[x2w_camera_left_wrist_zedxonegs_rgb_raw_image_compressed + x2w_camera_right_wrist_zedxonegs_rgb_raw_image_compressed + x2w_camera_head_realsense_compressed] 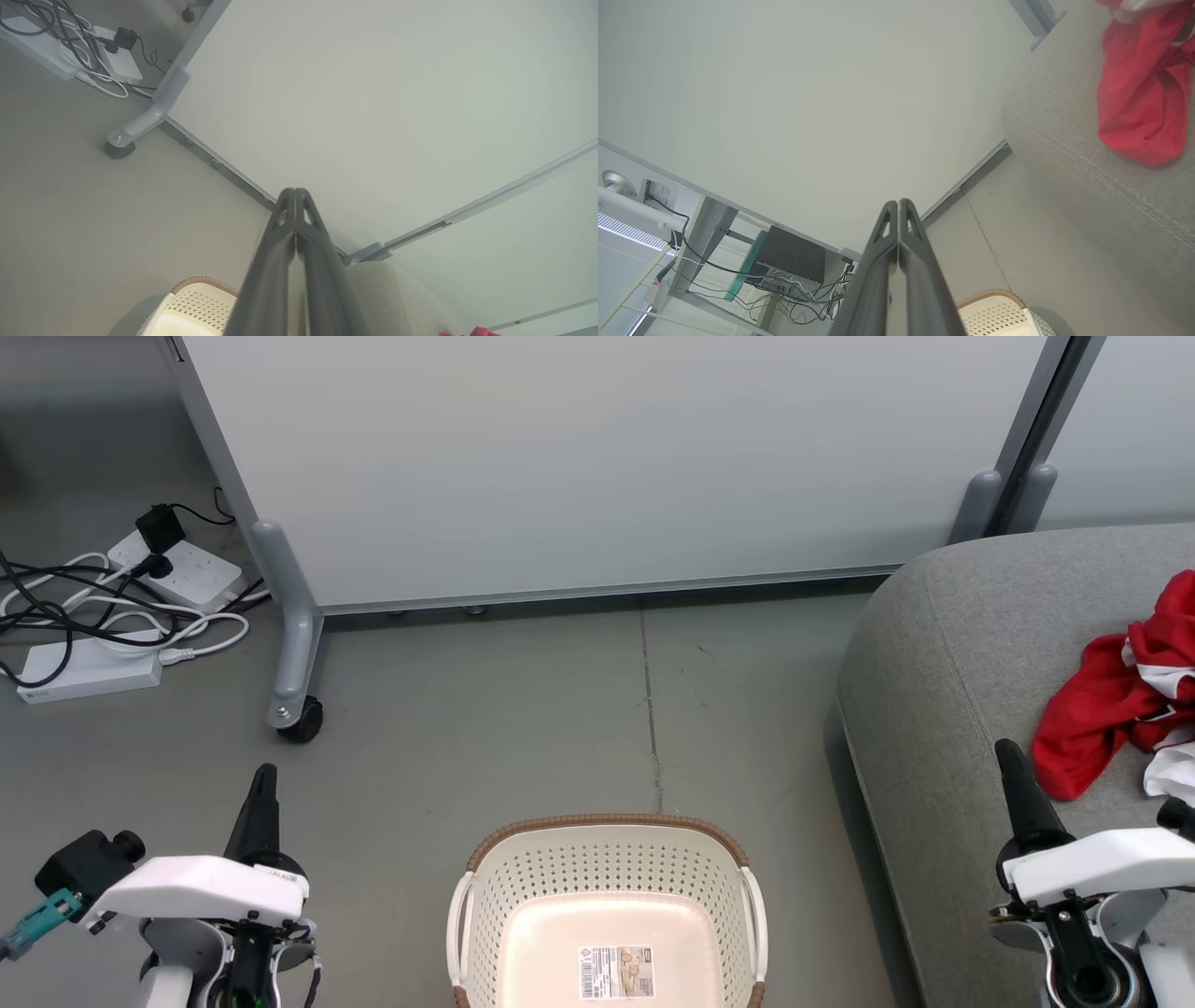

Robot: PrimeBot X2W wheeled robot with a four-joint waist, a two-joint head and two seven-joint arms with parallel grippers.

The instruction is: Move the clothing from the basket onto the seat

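Clothing [1111, 709] in the head view lies on the seat [943, 644], just beside the right gripper [1006, 751], which is closed. The basket [607, 868] shows its bare bottom with a paper label [616, 973]. Left wrist view: left gripper [295, 191] closed too, basket corner at lower left. Right wrist view: clothing at upper right of the closed gripper

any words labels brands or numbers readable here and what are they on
Nothing is legible.
White paper label with a barcode, on the bottom of the cream perforated plastic basket: print too small to read.
Small dark mark on the white power strip on the floor: also too small.
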